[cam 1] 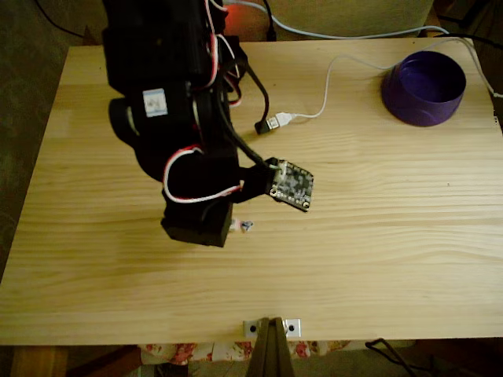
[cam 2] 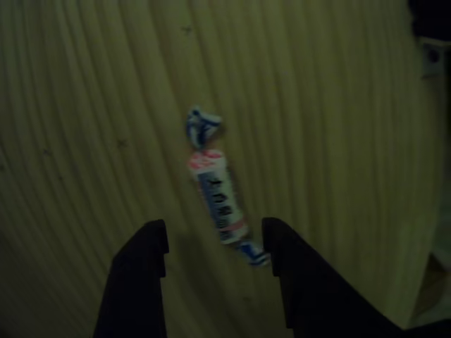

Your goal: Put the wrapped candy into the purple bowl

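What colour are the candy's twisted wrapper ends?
Blue and white on the wrapped candy, clearest in the other view.

Pale pine table top (cam 1: 377, 236), grain running L-R in fixed view, lit bright & even, slight glare toward R edge. Small metal bracket w/ 2 screws (cam 1: 271, 327) at centre of near edge, dark post below it. Floral fabric (cam 1: 196, 351) peeks under near edge. Dark floor (cam 1: 27, 47) at L & top L. Beige upholstered furniture (cam 1: 346, 16) past far edge. Other view: wood grain dim, greenish cast, low light.
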Tool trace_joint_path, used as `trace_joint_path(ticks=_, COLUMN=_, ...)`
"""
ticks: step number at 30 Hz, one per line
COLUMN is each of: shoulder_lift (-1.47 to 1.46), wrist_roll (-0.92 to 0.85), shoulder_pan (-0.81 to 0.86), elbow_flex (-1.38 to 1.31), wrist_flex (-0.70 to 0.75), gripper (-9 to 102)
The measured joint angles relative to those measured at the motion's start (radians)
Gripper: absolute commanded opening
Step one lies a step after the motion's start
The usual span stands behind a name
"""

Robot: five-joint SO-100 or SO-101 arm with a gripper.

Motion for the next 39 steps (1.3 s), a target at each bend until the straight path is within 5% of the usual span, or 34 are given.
trace_joint_path(ticks=25, shoulder_lift=-0.101, wrist_roll=-0.034, shoulder_pan=0.009, elbow_flex=-0.032, wrist_flex=-0.037, gripper=27)
trace_joint_path(ticks=39, shoulder_lift=-0.126, wrist_roll=-0.006, shoulder_pan=-0.009, elbow_flex=-0.035, wrist_flex=-0.052, gripper=6)
